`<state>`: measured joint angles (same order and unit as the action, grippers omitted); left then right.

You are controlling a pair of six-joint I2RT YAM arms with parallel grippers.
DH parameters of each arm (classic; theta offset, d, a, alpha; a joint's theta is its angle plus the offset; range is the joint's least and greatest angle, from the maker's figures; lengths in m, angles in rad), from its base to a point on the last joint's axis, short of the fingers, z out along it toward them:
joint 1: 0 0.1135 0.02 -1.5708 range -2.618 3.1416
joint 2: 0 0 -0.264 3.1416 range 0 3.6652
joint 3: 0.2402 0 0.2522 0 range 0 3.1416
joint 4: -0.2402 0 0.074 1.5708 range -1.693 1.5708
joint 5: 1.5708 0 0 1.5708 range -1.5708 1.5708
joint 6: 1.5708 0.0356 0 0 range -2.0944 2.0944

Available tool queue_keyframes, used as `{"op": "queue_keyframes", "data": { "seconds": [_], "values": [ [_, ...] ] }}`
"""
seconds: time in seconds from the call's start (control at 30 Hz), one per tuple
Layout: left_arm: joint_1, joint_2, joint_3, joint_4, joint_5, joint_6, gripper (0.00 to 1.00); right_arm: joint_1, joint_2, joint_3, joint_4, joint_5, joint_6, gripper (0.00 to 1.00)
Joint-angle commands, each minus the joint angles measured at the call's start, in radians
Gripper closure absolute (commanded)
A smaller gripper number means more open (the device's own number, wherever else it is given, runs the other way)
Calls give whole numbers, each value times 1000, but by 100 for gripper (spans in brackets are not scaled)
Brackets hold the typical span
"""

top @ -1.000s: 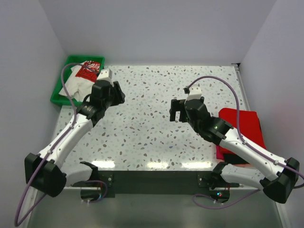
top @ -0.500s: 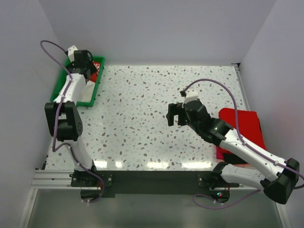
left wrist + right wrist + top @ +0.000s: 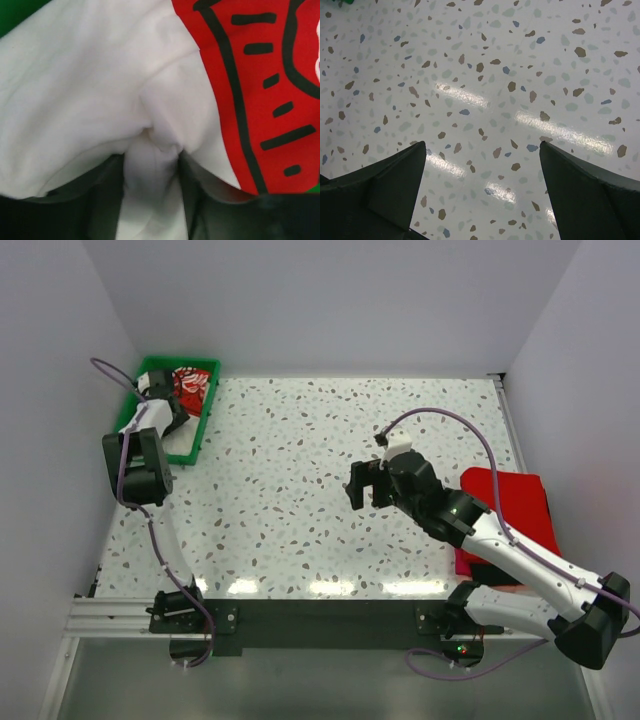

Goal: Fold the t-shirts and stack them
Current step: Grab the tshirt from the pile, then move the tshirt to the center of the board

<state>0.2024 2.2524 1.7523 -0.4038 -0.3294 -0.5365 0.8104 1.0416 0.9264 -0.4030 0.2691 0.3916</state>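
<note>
The white speckled tabletop [image 3: 300, 470] bears a green plastic tray [image 3: 207, 412] at upper left and folded red cloth t-shirts [image 3: 520, 502] at right.

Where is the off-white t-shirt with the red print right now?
In the top view, the off-white t-shirt lies in the green tray at the table's far left corner, with some of its cloth bunched in the left gripper.

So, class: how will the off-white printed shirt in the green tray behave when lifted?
Probably floppy: the off-white shirt puckers between the jaws of the left gripper. Likely light, draping and trailing from one pinch. Cloth creases suggest it won't slip easily.
</note>
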Motion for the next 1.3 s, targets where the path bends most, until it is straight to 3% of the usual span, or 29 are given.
{"op": "queue_keyframes", "data": {
  "seconds": [0.0, 0.13, 0.17, 0.43, 0.87, 1.27],
  "values": [
    [5, -20, 10, 52, 62, -2, 58, -1, 3, -8, 33, -16, -16, 1],
    [6, -80, -1, 82, 87, 6, 98, -1, 1, -9, 39, -22, -19, 2],
    [6, -112, 7, 85, 87, 10, 100, -1, 0, -9, 41, -28, -22, 1],
    [6, -352, 24, 152, 142, 62, 100, -1, -2, -15, 61, -38, -26, 1],
    [-32, -769, 47, 270, 377, 81, 100, -1, 0, 0, 69, -11, -40, 1],
    [-217, -1043, -11, 318, 475, 40, 100, -1, -78, 22, 43, -2, -27, 1]
  ]
}}
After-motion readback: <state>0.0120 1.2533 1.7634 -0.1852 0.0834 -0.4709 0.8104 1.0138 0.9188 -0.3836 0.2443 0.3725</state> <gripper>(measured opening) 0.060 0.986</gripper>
